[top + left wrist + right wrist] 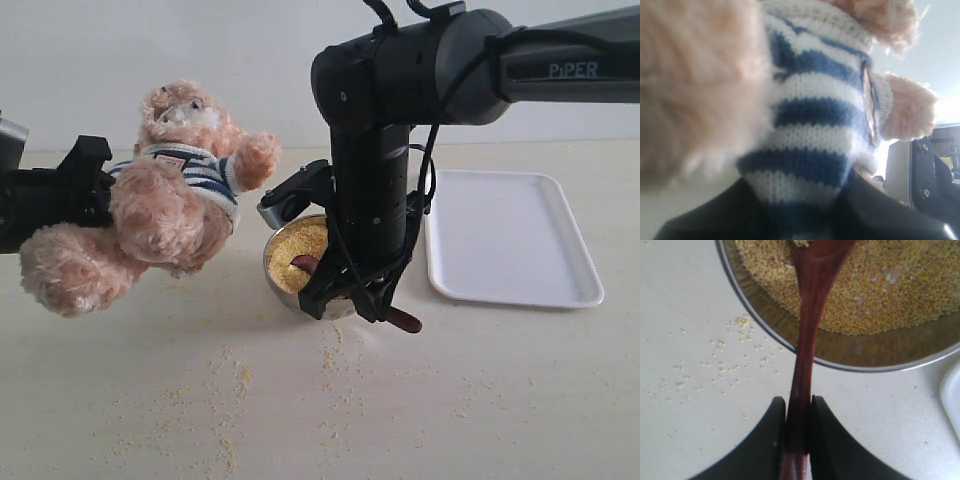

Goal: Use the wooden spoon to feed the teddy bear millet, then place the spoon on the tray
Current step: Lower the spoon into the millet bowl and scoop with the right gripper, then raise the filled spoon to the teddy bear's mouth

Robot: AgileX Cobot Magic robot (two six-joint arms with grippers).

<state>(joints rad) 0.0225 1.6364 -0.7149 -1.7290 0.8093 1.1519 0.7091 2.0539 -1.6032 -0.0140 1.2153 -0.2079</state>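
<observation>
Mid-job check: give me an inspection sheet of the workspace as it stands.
Surface: pale table, loose grains scattered in front of the metal bowl.
Job's things: teddy bear held off the table; millet in the bowl; wooden spoon tip in the millet; white tray bare, beside the bowl.
Clutter: nothing seen besides the grains.
Grippers: left gripper shut on the teddy bear's body; right gripper shut on the spoon handle.
Cables: black cables run down the right arm.
Surroundings: plain white wall behind.

wall [150, 40]: plain white | tabletop [500, 400]: pale beige | light: soft, even
</observation>
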